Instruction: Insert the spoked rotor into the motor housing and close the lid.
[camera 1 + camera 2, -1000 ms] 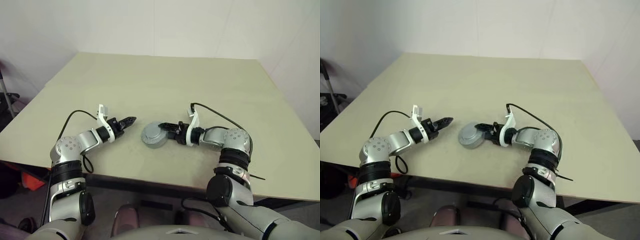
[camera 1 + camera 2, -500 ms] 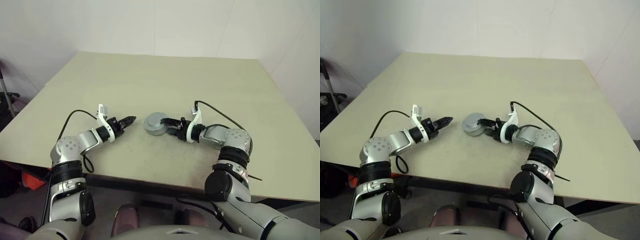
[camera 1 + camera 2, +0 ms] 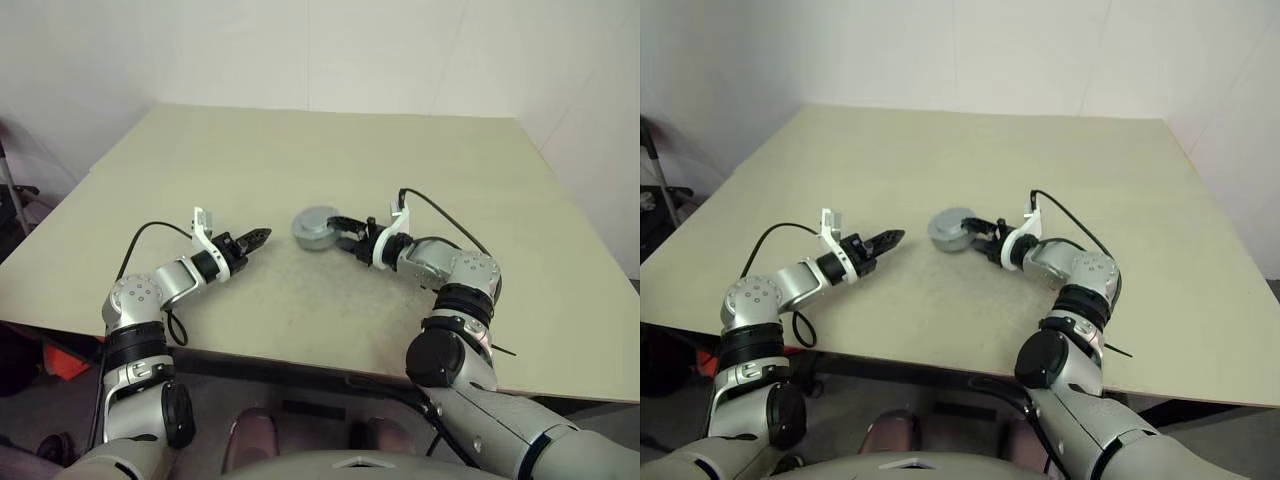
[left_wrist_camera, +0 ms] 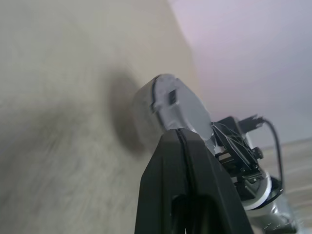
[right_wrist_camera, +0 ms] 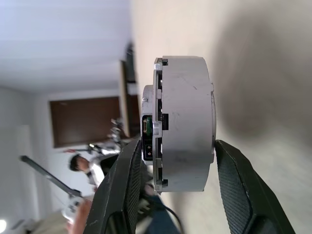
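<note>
Silver round motor housing [image 5: 183, 124], smooth-walled.

Right gripper [image 3: 975, 232] clasps the motor housing [image 3: 950, 229] above the table [image 3: 970, 160]

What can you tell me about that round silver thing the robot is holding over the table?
The motor housing is a squat round drum of matt silver-grey metal, with a seam and small notches round its side. The right gripper holds it, one black finger on each flat face, just above the beige table, which carries its shadow. Its inside is hidden.
</note>
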`<state>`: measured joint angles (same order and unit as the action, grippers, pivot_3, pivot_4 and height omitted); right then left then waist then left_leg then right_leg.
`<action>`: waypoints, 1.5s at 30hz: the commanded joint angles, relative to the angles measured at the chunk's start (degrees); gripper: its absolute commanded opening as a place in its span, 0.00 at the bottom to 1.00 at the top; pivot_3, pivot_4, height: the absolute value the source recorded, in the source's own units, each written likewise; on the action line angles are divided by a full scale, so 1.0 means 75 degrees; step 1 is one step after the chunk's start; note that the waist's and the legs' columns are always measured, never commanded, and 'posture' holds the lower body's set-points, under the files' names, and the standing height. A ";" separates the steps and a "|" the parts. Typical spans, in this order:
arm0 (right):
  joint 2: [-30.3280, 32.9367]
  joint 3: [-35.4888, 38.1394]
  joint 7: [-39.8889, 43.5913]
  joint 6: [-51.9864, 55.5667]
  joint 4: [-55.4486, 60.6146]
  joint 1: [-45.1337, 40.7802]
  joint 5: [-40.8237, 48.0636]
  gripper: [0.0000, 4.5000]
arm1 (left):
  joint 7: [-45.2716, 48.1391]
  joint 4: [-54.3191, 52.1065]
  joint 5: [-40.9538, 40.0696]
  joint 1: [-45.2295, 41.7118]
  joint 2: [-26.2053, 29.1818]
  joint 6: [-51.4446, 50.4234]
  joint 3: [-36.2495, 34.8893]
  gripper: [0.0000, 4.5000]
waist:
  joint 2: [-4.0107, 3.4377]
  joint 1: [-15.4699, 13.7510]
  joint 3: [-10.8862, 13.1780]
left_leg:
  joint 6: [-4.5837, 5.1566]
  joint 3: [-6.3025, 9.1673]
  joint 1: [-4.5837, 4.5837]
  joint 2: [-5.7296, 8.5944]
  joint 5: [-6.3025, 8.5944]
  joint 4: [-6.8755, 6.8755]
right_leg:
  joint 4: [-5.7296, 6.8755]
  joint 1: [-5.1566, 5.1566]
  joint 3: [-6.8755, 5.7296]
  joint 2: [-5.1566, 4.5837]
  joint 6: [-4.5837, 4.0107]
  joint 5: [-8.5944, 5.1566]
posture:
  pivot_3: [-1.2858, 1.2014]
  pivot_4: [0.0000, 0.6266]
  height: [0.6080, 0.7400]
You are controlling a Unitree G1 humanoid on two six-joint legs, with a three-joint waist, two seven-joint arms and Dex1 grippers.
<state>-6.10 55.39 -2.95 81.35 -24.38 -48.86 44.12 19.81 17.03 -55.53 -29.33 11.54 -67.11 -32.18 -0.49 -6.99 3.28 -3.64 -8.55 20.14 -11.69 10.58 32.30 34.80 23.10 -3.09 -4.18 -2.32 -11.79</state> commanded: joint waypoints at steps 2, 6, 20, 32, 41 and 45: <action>-0.0170 0.0110 -0.0222 -0.0027 0.0197 -0.0336 0.0795 0.49 | -0.0238 0.0044 -0.0182 -0.0254 -0.0041 0.0766 -0.0414 0.00 | 0.0000 -0.0001 0.0000 | 0.0001 0.0000 0.0004 0.0001 0.0001 0.0000 | -0.0004 0.0000 0.0000 0.0000 0.0000 0.0000 | 0.52 0.00 1.00; -0.0219 0.0090 -0.0460 -0.0003 0.0268 -0.0385 0.1104 0.49 | -0.0102 0.0136 -0.0290 -0.0262 -0.0054 0.0937 -0.0389 0.00 | 0.0000 -0.0014 0.0000 | 0.0002 0.0001 0.0012 0.0001 0.0001 0.0000 | -0.0005 0.0003 -0.0001 0.0000 0.0001 0.0001 | 0.52 0.00 1.00; -0.0337 -0.0188 -0.1379 0.0211 0.0531 -0.0509 0.2370 0.49 | 0.0123 0.1125 -0.1341 -0.0566 -0.0142 -0.0109 -0.0583 0.89 | 0.0001 -0.0017 0.0000 | 0.0002 0.0000 0.0013 0.0002 0.0001 0.0001 | -0.0001 0.0005 -0.0001 0.0000 0.0003 0.0002 | 0.52 0.00 1.00; -0.0365 -0.0762 -0.1774 0.0275 0.0860 -0.0211 0.3179 0.49 | 0.0225 0.2014 -0.1555 -0.1104 -0.0460 -0.0276 -0.0478 0.89 | 0.0001 -0.0030 0.0001 | 0.0002 0.0001 0.0016 0.0002 0.0001 0.0002 | -0.0002 0.0005 -0.0002 -0.0001 0.0006 0.0004 | 0.52 0.00 1.00; -0.0164 -0.1257 -0.1882 0.0036 0.0898 0.0070 0.3570 0.49 | 0.0270 0.2273 -0.1524 -0.1652 -0.0978 -0.0024 -0.0372 0.89 | 0.0001 -0.0042 0.0001 | 0.0001 0.0003 0.0024 0.0003 0.0001 0.0007 | -0.0002 0.0005 -0.0002 -0.0002 0.0008 0.0006 | 0.52 0.00 1.00; -0.0128 -0.1449 -0.1950 -0.0110 0.0926 0.0174 0.3717 0.49 | 0.0279 0.2482 -0.1264 -0.1851 -0.1070 0.0274 -0.0222 0.89 | 0.0002 -0.0041 0.0001 | 0.0002 0.0003 0.0024 0.0002 0.0001 0.0007 | -0.0002 0.0005 -0.0003 -0.0002 0.0009 0.0007 | 0.52 0.00 1.00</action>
<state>-6.40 45.86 -17.81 81.00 -19.72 -46.63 68.30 20.92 35.94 -64.96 -41.02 3.53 -66.27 -34.31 -0.48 -7.29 3.29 -3.63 -8.53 20.32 -11.67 10.59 32.35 34.78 23.14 -3.11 -4.20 -2.25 -11.74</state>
